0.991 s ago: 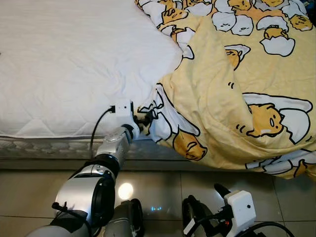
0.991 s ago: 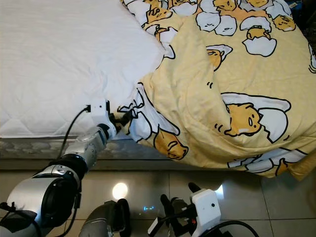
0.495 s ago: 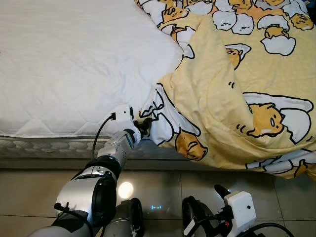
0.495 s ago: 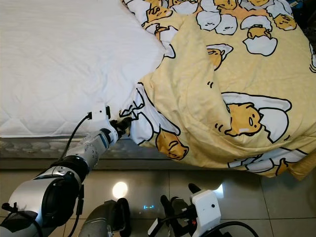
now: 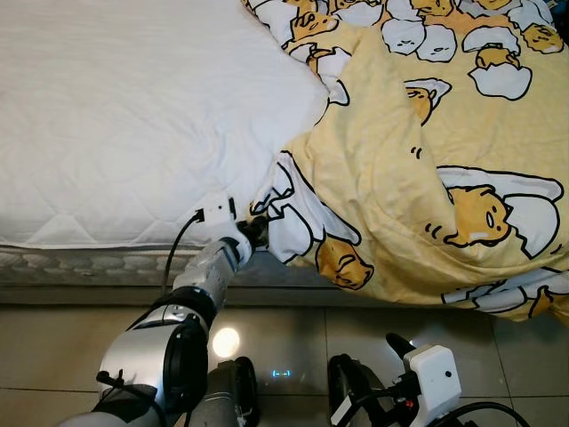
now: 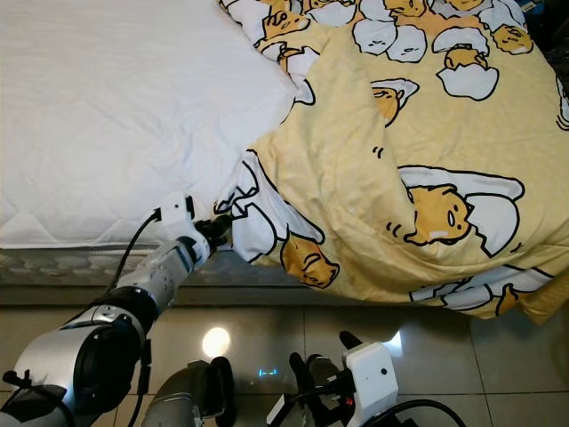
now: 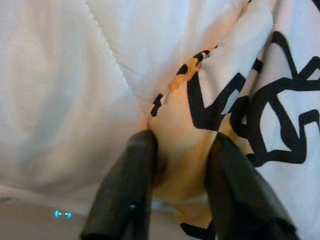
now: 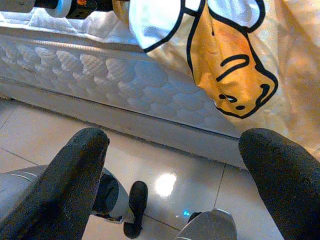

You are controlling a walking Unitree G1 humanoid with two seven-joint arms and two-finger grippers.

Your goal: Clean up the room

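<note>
Left eye view — left claw (image 5: pixel 258 229) outstretched, clamped on the yellow blanket (image 5: pixel 427 160) corner at the mattress (image 5: pixel 133 116) edge.

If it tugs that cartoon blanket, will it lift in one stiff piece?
Probably not. The blanket lies in soft folds, so it should drape and trail. The left tool pinches one corner, so the bunched rest may drag heavily.

Silver left arm (image 5: pixel 200 280) with black joints, black cable, white wrist block.
</note>
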